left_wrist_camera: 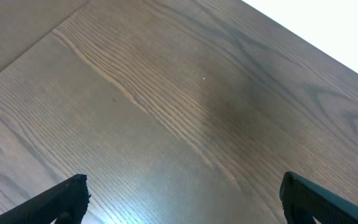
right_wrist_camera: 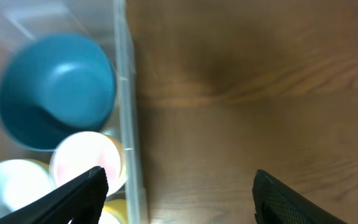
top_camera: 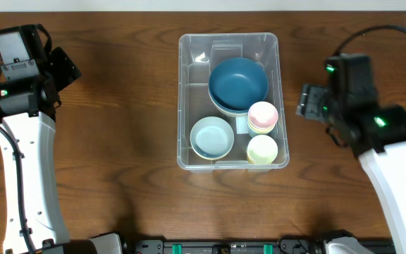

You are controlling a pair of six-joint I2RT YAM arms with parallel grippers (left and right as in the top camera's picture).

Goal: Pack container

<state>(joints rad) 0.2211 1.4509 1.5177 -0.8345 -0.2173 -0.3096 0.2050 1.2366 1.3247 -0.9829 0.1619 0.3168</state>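
Dark wood-grain counter [top_camera: 118, 106] fills every view. I read the left fingers [left_wrist_camera: 55, 200] as spread wide with nothing between them and bare wood below; only the left wrist view shows this. The right fingers [right_wrist_camera: 82, 193] also stand apart and empty, and in the right wrist view one wall of the container [right_wrist_camera: 122, 93] shows between them. Only the overhead view shows the whole container at counter centre, holding a dark blue bowl [top_camera: 238, 81], a light blue bowl [top_camera: 211, 136], a pink bowl [top_camera: 263, 116] and a yellow bowl [top_camera: 262, 148].
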